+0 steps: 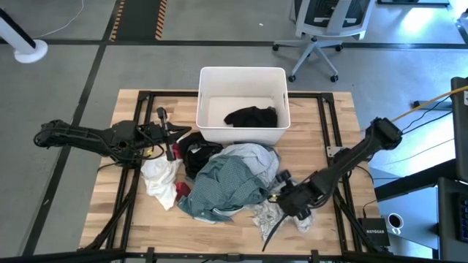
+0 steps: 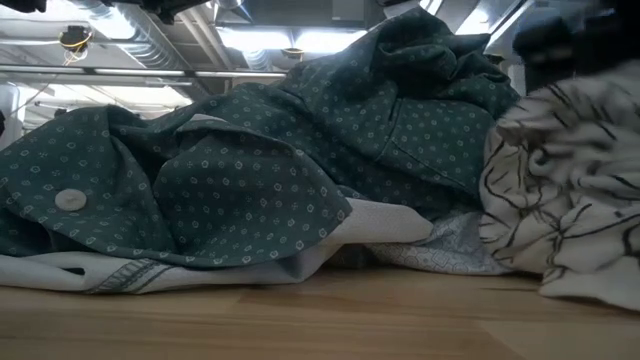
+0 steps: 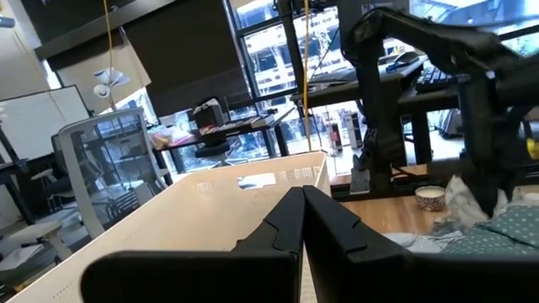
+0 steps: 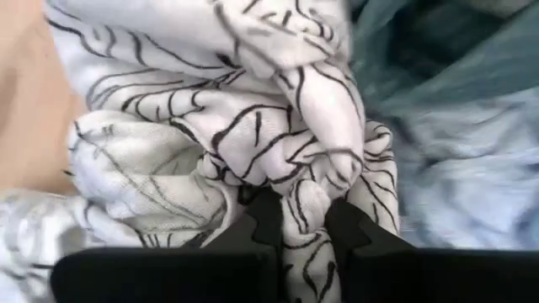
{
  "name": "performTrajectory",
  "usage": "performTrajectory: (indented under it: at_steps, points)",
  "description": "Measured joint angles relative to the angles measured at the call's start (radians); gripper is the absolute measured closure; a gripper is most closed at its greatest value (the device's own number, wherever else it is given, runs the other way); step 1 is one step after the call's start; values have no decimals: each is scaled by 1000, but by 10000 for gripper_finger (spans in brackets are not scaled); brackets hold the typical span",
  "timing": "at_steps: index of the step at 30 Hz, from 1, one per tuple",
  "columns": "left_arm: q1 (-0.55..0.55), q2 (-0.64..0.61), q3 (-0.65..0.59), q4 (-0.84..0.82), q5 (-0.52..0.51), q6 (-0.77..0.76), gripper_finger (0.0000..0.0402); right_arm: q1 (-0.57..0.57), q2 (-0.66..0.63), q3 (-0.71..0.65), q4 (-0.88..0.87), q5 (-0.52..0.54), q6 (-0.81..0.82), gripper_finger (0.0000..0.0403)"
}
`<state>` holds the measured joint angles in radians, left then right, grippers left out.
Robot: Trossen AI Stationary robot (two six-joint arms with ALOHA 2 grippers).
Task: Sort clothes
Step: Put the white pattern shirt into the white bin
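A pile of clothes lies mid-table: a teal dotted shirt (image 1: 230, 186) (image 2: 250, 170), a light blue-grey piece (image 1: 252, 155), a black piece (image 1: 199, 157), a white piece (image 1: 159, 179) and a small red one (image 1: 183, 191). A grey-white patterned garment (image 1: 272, 215) (image 2: 565, 200) lies at the pile's near right. Another black garment (image 1: 251, 116) lies in the white tub (image 1: 208, 95). My right gripper (image 1: 284, 199) is shut on the patterned garment. My left gripper (image 1: 174, 136) (image 3: 301, 215) is shut and empty, left of the tub, beside the pile's far left. My right gripper pinches a bunched fold of the patterned garment (image 4: 307, 220) between its two fingers (image 4: 268, 225); several layers are gathered there. It comes slanting down from the table's right side. The rest of the garment lies crumpled on the table (image 1: 267, 219).
The white tub stands at the table's far middle. Bare wood shows along the near edge (image 1: 212, 237) and at the far left (image 1: 139, 109). An office chair (image 1: 322, 25) stands beyond the table. Black table-frame bars (image 1: 327, 124) run along the sides.
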<state>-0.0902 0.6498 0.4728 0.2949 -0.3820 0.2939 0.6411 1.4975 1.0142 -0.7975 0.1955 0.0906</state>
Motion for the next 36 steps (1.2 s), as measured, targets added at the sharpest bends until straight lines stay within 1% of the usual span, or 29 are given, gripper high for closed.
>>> performTrajectory:
  at_steps: [5, 11, 17, 22, 26, 31, 36]
  points:
    - [0, 0, 0, -2, 0, -4, 400, 0, -59, 45, -45, 38, -36, 364]
    - [0, 0, 0, -2, 0, -5, 400, 1, -110, 104, -132, 128, -49, 364]
    - [0, 0, 0, -9, 0, -7, 400, 0, -174, 160, -143, 238, -99, 364]
    - [0, 0, 0, -9, 0, -7, 400, 0, -224, 241, -153, 382, -176, 364]
    - [0, 0, 0, -9, 0, -7, 400, 0, -267, 320, -174, 537, -232, 364]
    - [0, 0, 0, -22, 0, -7, 400, -10, -320, 410, -174, 728, -340, 364]
    - [0, 0, 0, -24, 0, -7, 400, -87, -364, 482, -172, 825, -442, 364]
